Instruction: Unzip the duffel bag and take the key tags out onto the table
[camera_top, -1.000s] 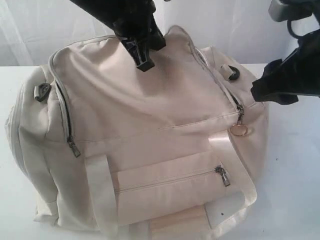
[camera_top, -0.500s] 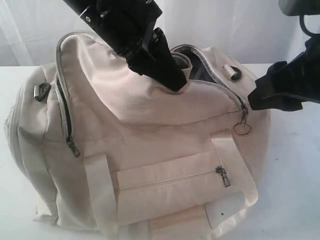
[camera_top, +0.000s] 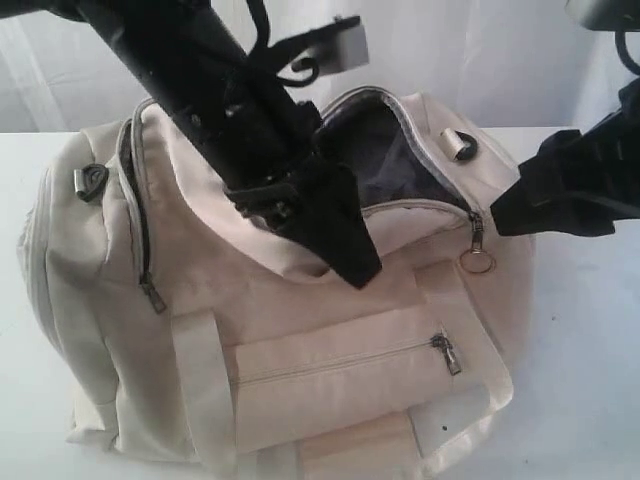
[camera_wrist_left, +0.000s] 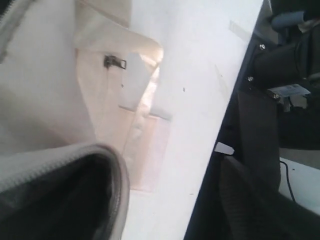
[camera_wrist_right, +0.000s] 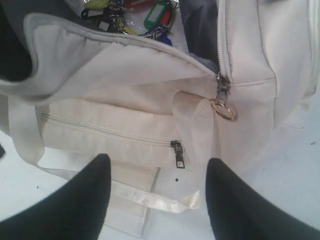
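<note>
The bag (camera_top: 300, 350) rests on the white bench (camera_top: 590, 380), its top zip open. Our left tool (camera_top: 352, 262) sits at the bag's top opening, against the turned-down flap; its jaws are wide. Our right tool (camera_wrist_right: 159, 161) hovers wide and empty beside the bag, near the zip ring (camera_top: 478, 262). The key tags (camera_wrist_right: 145, 15) lie inside the bag on the dark lining.
</note>
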